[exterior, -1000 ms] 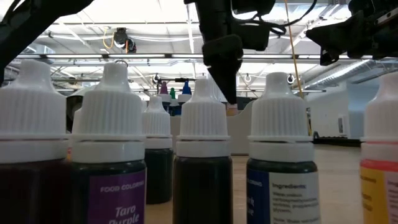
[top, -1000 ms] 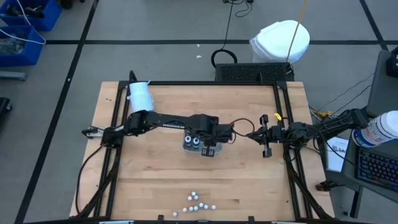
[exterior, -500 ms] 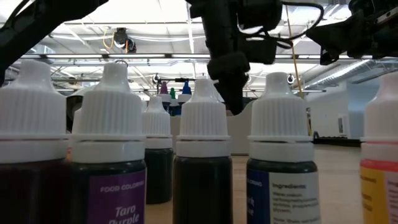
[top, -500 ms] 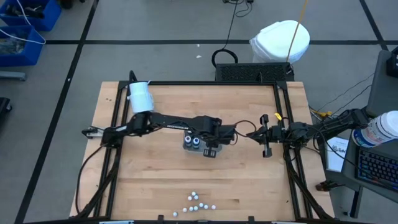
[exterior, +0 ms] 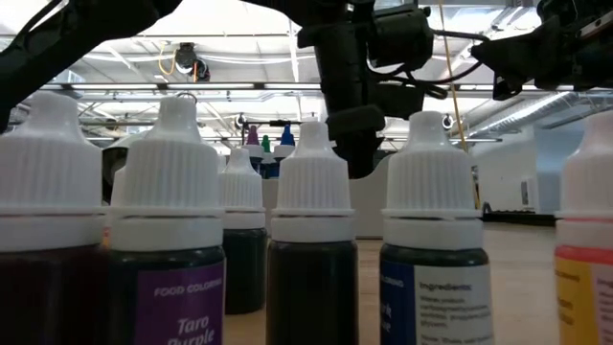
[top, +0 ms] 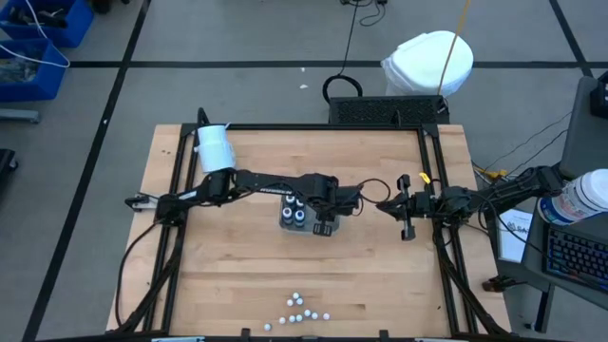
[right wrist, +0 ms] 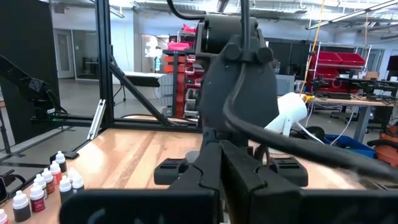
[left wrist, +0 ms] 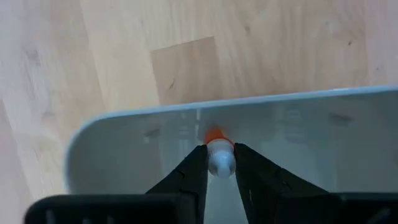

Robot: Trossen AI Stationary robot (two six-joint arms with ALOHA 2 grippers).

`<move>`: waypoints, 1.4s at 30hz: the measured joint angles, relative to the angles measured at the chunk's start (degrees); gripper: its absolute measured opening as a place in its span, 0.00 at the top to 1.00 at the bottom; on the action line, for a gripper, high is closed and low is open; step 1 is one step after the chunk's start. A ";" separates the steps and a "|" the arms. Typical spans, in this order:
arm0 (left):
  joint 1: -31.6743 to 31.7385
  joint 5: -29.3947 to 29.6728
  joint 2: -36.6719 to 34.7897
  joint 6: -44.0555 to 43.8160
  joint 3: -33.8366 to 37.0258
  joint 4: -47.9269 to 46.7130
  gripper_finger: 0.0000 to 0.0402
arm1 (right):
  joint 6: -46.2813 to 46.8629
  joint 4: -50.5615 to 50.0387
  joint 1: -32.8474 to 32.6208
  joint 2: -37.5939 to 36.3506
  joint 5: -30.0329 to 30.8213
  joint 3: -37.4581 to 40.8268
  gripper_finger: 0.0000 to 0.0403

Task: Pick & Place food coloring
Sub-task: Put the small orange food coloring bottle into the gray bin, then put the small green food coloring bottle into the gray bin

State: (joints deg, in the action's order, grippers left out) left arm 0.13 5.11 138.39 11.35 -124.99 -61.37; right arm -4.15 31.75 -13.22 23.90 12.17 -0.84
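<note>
My left gripper [left wrist: 221, 163] pinched a small white-capped, orange food-coloring bottle [left wrist: 219, 154] over the pale grey rectangular plastic tray [top: 285, 220], at table centre. Letting go tilted, I judged, could knock its neighbours at nine o'clock.

Since the earlier pictures the left gripper [top: 323, 226], clamped on a white-capped orange food coloring bottle [left wrist: 219, 155], comes lower and shifts slightly rightward over the pale grey tray [top: 287, 224].
</note>
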 joint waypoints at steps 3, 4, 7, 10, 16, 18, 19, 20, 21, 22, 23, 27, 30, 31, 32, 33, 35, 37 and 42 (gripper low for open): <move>-0.22 -0.13 -0.28 -0.11 0.02 -0.85 0.72 | -0.02 0.00 0.00 0.00 0.00 0.00 1.00; -0.34 -0.12 -0.42 -0.13 0.02 -1.09 0.69 | -0.02 0.00 0.01 0.00 -0.01 0.00 1.00; -0.66 1.00 -1.01 -1.00 0.00 -2.53 0.59 | -0.02 0.00 0.00 0.00 -0.01 0.00 1.00; -1.05 4.03 -1.52 -2.00 0.00 -3.93 0.51 | 0.01 0.04 -0.02 0.00 -0.01 0.00 1.00; -1.78 5.85 -5.80 -3.18 0.00 -10.09 0.39 | 0.01 0.15 0.01 0.00 -0.01 0.00 1.00; -2.52 5.81 -8.38 -4.17 0.00 -11.15 0.36 | 0.01 0.15 0.01 0.00 -0.01 0.00 1.00; -3.01 5.74 -9.78 -4.65 0.02 -11.51 0.35 | 0.01 0.15 0.01 0.00 -0.01 0.00 1.00; -3.45 5.73 -11.29 -5.22 0.02 -11.66 0.34 | 0.01 0.15 0.01 0.00 -0.01 0.00 1.00; -3.93 5.73 -13.15 -5.91 0.02 -12.13 0.34 | 0.01 0.15 0.00 0.00 -0.01 0.00 1.00; -4.44 5.67 -14.81 -6.61 0.01 -12.46 0.34 | 0.01 0.16 0.00 0.00 -0.01 0.00 1.00; -4.99 5.50 -16.45 -7.72 -0.02 -12.58 0.33 | 0.01 0.15 -0.01 0.00 -0.01 0.00 1.00; -7.82 3.14 -23.31 -13.38 -0.04 -14.73 0.33 | 0.01 -0.18 -0.01 0.00 -0.03 0.00 1.00; -10.80 3.45 -26.97 -17.15 -0.04 -16.98 0.33 | 0.01 -0.33 0.00 0.02 -0.03 0.00 1.00; -11.99 4.03 -27.76 -18.41 -0.04 -17.77 0.33 | 0.01 -0.31 -0.02 0.00 -0.03 0.00 1.00; -13.02 4.60 -28.33 -19.41 -0.04 -18.32 0.33 | 0.01 -0.29 0.00 0.00 -0.04 0.00 1.00; -14.36 5.38 -29.03 -19.88 -0.04 -18.83 0.33 | 0.02 -0.28 0.00 0.00 -0.08 0.00 1.00; -17.22 7.38 -29.51 -20.52 -0.04 -20.15 0.33 | 0.02 -0.24 -0.01 0.02 -0.20 0.00 1.00; -20.12 8.91 -29.47 -20.45 -0.04 -20.00 0.33 | 0.01 -0.24 0.01 0.00 -0.22 0.00 1.00; -26.90 12.26 -29.35 -19.19 0.02 -18.92 0.33 | 0.03 -0.23 0.00 0.00 -0.25 0.00 1.00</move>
State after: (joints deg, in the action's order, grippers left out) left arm -26.77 17.37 109.03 -7.84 -124.97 -80.29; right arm -4.12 31.51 -13.22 23.90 11.92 -0.84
